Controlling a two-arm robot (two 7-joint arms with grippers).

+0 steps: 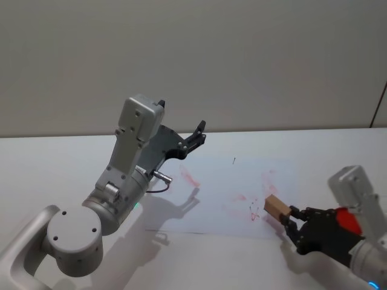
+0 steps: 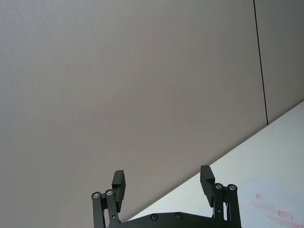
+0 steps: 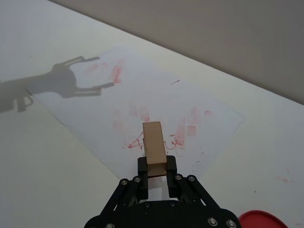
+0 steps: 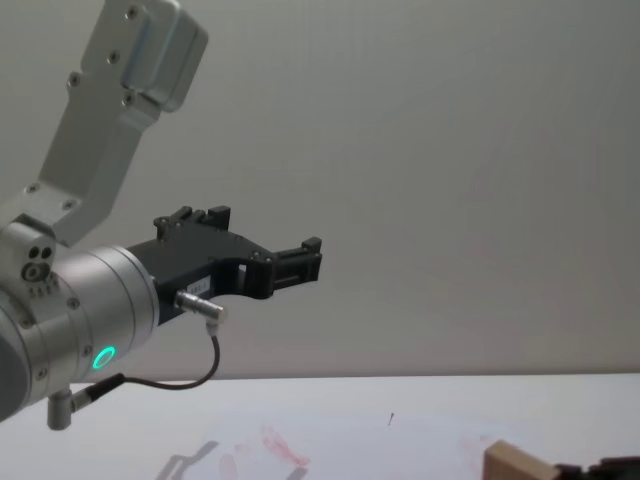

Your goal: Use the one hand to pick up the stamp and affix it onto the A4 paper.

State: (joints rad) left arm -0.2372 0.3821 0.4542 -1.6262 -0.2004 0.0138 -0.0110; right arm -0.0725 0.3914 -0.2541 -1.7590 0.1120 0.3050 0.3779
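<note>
Wooden stamp [image 1: 277, 206] is clamped in the right gripper [image 1: 291, 219] at the paper's [image 1: 224, 187] 4 o'clock; contact with the sheet cannot be told. Left gripper [image 1: 197, 134] hangs raised at the paper's 10 o'clock, fingers spread, empty. Red disc [image 1: 347, 220] lies at the stamp's 3 o'clock.

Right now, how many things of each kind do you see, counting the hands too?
hands: 2 (left hand, right hand)
stamp: 1
paper: 1
red disc: 1
total: 5
</note>
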